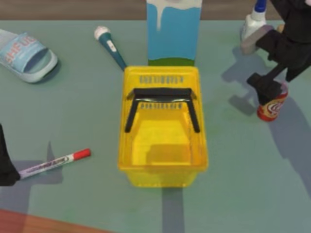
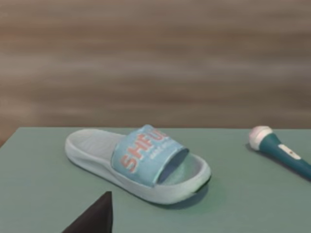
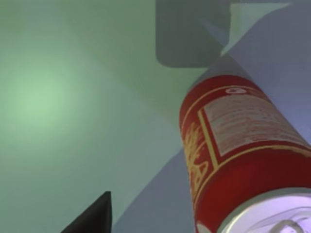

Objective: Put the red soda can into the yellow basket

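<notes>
The red soda can (image 1: pixel 273 108) stands upright on the table to the right of the yellow basket (image 1: pixel 127 145). My right gripper (image 1: pixel 266 87) hangs just over the can's top, open. In the right wrist view the can (image 3: pixel 233 145) fills the side away from the one dark fingertip (image 3: pixel 97 213) that shows, and nothing touches it. The basket sits in the middle of the table with its black handle (image 1: pixel 162 94) folded across the opening, and nothing lies inside. My left gripper (image 1: pixel 6 167) is parked at the left edge, open, holding nothing.
A light blue slipper (image 1: pixel 26 53) lies at the back left and a teal microphone (image 1: pixel 111 47) beside it. A blue and white carton (image 1: pixel 174 31) stands right behind the basket. A glue bottle (image 1: pixel 253 22) is behind the right arm. A red-capped marker (image 1: pixel 56 162) lies front left.
</notes>
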Motion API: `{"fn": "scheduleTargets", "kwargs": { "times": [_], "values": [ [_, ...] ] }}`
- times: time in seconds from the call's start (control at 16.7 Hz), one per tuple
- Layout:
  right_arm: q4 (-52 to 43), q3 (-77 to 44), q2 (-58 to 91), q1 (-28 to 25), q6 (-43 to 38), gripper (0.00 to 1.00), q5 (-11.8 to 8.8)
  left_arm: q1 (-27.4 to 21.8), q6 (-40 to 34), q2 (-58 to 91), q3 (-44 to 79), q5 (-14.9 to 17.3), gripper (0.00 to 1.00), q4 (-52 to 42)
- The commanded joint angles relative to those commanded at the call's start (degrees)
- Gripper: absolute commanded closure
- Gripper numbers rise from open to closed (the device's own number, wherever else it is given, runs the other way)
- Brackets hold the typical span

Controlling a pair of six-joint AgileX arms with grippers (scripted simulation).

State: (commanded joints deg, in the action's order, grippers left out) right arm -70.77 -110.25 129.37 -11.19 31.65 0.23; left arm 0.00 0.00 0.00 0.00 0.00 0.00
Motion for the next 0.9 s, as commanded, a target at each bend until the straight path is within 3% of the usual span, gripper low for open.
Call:
{"fn": "scheduleTargets", "kwargs": {
  "times": [0.3, 0.54, 0.9],
  "values": [
    [7.52, 5.98, 1.48, -0.12, -0.17, 0.00, 0.02, 0.00, 0.00, 0.00, 0.00, 0.00, 0.00, 0.00],
    [7.78, 6.21, 1.56, -0.12, -0.18, 0.00, 0.02, 0.00, 0.00, 0.00, 0.00, 0.00, 0.00, 0.00],
    [7.78, 6.21, 1.56, -0.12, -0.18, 0.45, 0.02, 0.00, 0.00, 0.00, 0.00, 0.00, 0.00, 0.00]
  ]
}}
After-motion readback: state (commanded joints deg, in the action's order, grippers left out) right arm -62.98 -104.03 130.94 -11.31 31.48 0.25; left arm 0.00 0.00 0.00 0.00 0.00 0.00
